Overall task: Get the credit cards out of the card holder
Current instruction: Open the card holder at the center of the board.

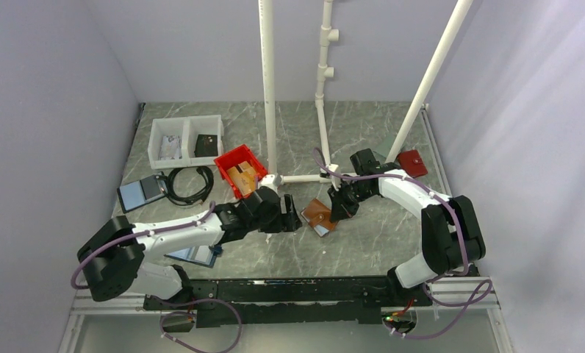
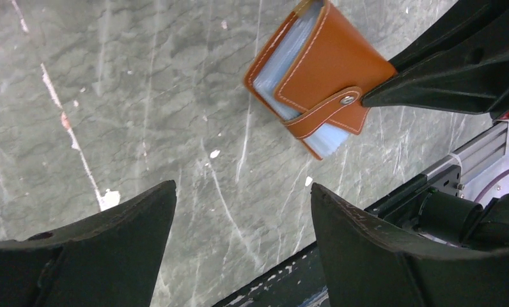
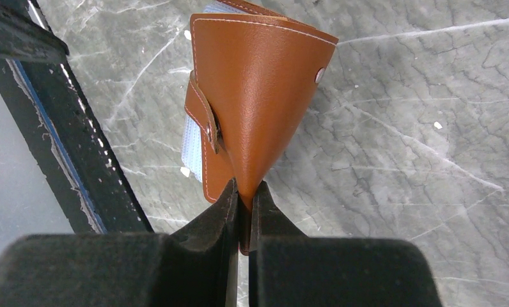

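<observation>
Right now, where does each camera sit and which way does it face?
Top external: high behind the bases, looking down on the table; both arms show, left gripper and right gripper flanking the card holder.
Left wrist: on the left arm, facing down at the card holder; open left gripper at the bottom.
Right wrist: on the right arm, looking along the right gripper, shut on the card holder.
Shared: all see the card holder.

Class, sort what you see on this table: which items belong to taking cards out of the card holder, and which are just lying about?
In the job: brown card holder; right gripper, jaws shut on its corner; left gripper, jaws open, nearby.
Lying about: red bin; white two-part tray; black cable coil; dark red pouch; blue-edged folder.
</observation>
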Motion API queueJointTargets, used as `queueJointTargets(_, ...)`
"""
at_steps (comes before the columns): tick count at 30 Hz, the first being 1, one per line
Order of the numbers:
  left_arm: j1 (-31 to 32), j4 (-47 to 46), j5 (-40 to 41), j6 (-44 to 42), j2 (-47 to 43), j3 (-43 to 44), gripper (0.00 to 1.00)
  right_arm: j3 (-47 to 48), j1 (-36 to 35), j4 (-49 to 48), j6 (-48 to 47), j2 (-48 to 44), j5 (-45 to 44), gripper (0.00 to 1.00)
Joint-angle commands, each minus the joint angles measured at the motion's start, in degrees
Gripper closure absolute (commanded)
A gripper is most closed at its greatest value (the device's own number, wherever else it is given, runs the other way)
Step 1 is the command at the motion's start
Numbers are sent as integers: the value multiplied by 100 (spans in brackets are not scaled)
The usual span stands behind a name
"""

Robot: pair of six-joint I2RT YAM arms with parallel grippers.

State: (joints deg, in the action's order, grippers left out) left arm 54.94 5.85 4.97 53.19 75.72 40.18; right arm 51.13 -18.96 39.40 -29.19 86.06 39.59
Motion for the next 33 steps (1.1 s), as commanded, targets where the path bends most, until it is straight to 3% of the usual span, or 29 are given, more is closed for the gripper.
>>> queueJointTargets(1,192,-15,443,5,347,420,22,239,-46,-64,53,21,311,99)
queueJointTargets(4,197,-218,266,-196,686,637,28,240,-53,-63,54,25,330,99)
queueJointTargets(12,327,-388,100,-606,1195,1240,31,254,-55,-44,67,101,381,99)
queueJointTargets(18,333,-1458,-388,-1296,1193,945,35,278,-54,-7,58,163,488,99)
queueJointTargets(25,334,-1204,-372,-1865,1405,1238,39,309,-55,49,45,198,592,99)
queueJointTargets(29,338,-963,-333,-1774,1609,1468,47,309,-55,43,54,196,618,99)
queueJointTargets(33,366,-883,-198,-1604,1745,1558,48,322,-55,59,64,222,668,99)
